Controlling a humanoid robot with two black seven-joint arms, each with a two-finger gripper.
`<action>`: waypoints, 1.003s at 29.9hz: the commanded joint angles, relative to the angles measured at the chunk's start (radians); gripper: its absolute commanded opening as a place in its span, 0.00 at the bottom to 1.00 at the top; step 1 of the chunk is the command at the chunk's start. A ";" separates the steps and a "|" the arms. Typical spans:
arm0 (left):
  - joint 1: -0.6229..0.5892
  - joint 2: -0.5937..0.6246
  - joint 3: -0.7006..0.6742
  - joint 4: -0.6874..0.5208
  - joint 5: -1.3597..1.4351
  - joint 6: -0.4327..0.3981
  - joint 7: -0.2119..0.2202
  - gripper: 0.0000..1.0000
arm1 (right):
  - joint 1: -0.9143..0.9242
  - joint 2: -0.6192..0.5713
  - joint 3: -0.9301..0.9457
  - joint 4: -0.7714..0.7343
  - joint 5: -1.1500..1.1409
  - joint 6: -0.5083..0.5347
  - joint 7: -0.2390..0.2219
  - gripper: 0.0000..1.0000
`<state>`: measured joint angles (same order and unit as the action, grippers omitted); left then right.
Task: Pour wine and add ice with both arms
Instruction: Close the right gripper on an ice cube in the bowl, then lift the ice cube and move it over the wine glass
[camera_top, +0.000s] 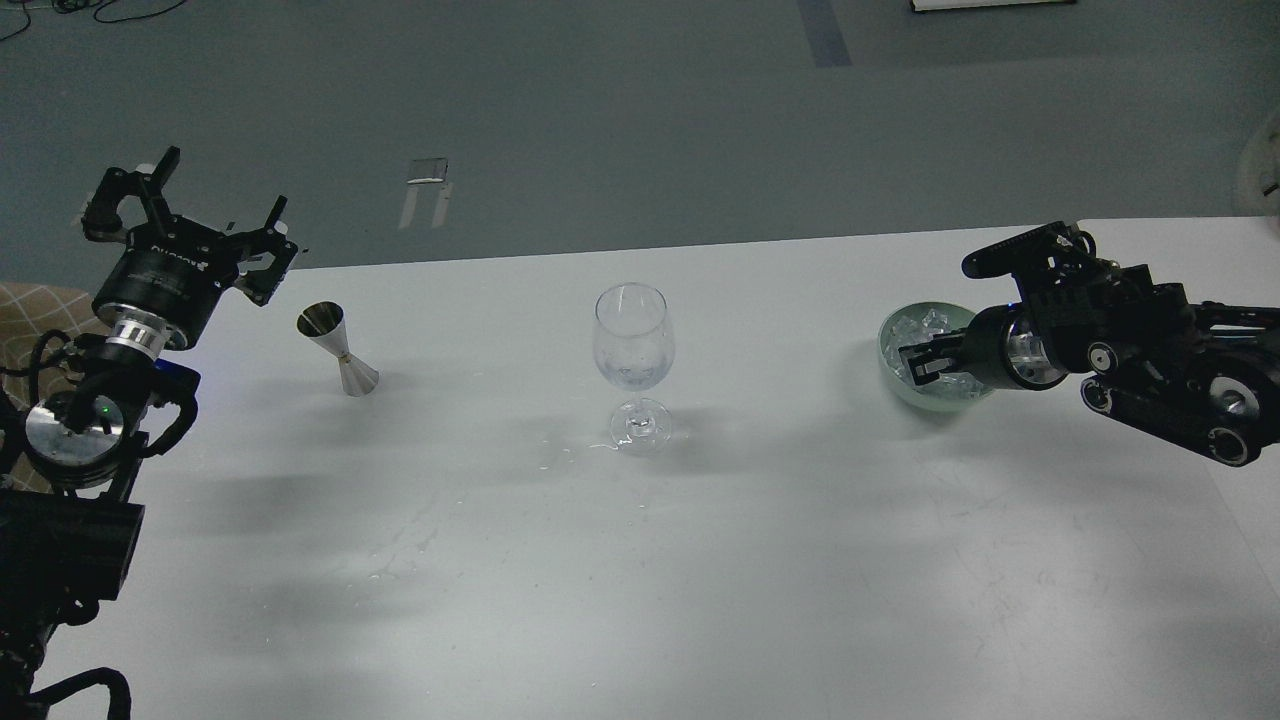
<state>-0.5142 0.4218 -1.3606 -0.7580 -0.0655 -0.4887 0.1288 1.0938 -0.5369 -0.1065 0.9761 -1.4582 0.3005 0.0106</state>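
Note:
A clear stemmed wine glass (634, 340) stands at the table's middle; any wine in it is too faint to make out. A steel jigger (338, 350) stands upright at the left. A pale green bowl (888, 368) at the right holds a heap of ice cubes (925, 325). My left gripper (203, 215) is open and empty, raised up and to the left of the jigger. My right gripper (918, 362) reaches in from the right, its dark fingertips down in the bowl among the ice. I cannot tell whether it holds a cube.
The white table (700, 560) ends at a far edge just behind the jigger, with grey floor beyond. Small water drops (580, 452) lie left of the glass's foot. My right forearm (1170, 385) hangs low over the table's right side.

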 joint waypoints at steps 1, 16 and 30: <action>0.000 0.000 0.000 0.000 0.001 0.000 0.000 0.98 | -0.002 0.000 0.001 -0.001 -0.001 0.000 -0.001 0.29; 0.000 0.000 0.000 0.000 0.003 0.000 0.000 0.98 | 0.015 -0.023 0.007 0.010 0.006 -0.004 0.002 0.23; 0.000 0.000 0.001 0.000 0.006 0.000 0.000 0.98 | 0.028 -0.181 0.128 0.182 0.002 -0.035 -0.003 0.24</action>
<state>-0.5139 0.4218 -1.3592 -0.7577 -0.0607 -0.4887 0.1288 1.1152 -0.6893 -0.0328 1.1026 -1.4526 0.2643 0.0166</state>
